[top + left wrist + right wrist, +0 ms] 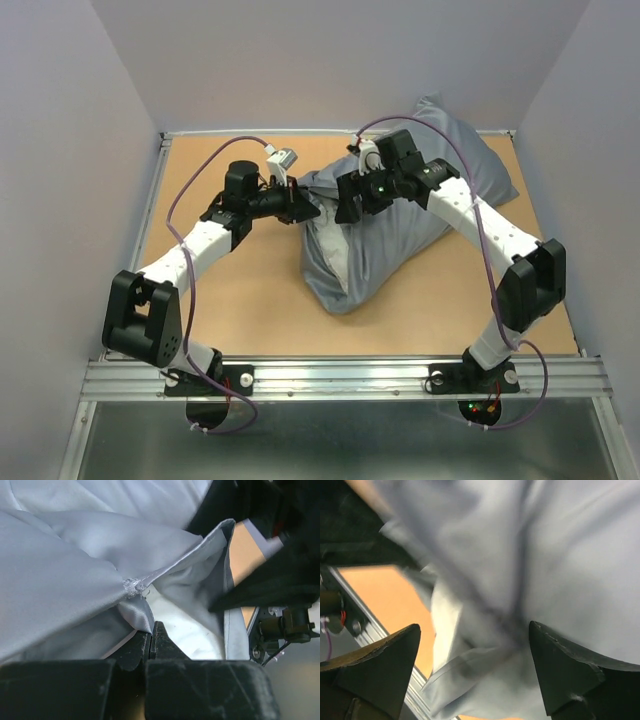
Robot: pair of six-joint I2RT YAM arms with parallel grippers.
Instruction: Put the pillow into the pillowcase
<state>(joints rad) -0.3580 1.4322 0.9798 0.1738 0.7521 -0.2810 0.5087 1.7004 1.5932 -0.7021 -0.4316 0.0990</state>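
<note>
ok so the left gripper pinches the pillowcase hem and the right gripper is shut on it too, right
No: the right gripper is open, jaws wide apart, in the right wrist view. The left gripper does pinch the pillowcase hem.

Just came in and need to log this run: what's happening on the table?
Two robot arms are working a pillow into a pillowcase on the table. The left arm's fingers are pinched shut on the case's hem by its opening. The right arm's fingers stand wide open against the cloth, holding nothing. The pillow looks mostly covered; some white shows at the opening.
</note>
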